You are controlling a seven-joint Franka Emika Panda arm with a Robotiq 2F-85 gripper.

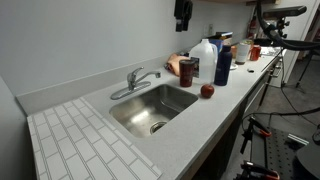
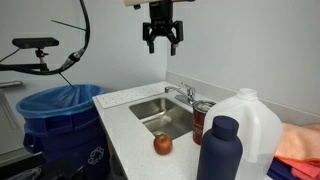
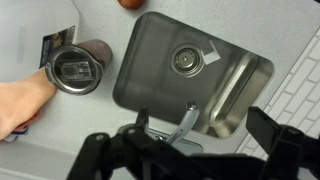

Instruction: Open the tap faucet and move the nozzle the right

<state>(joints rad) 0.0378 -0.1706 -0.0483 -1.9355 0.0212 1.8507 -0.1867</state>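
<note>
Pale counter surface (image 1: 215, 108) along a white wall holds a steel sink (image 1: 150, 105), with the robot's jaws hanging apart high above it, the tap faucet (image 1: 135, 82) at the sink's wall-side edge, and its nozzle (image 3: 187, 118) reaching over the basin.

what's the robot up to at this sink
Nothing is being handled yet. The gripper hangs open and empty high above the sink, and the tap below is untouched. An apple, a jug and a bottle sit on the counter beside the sink.
</note>
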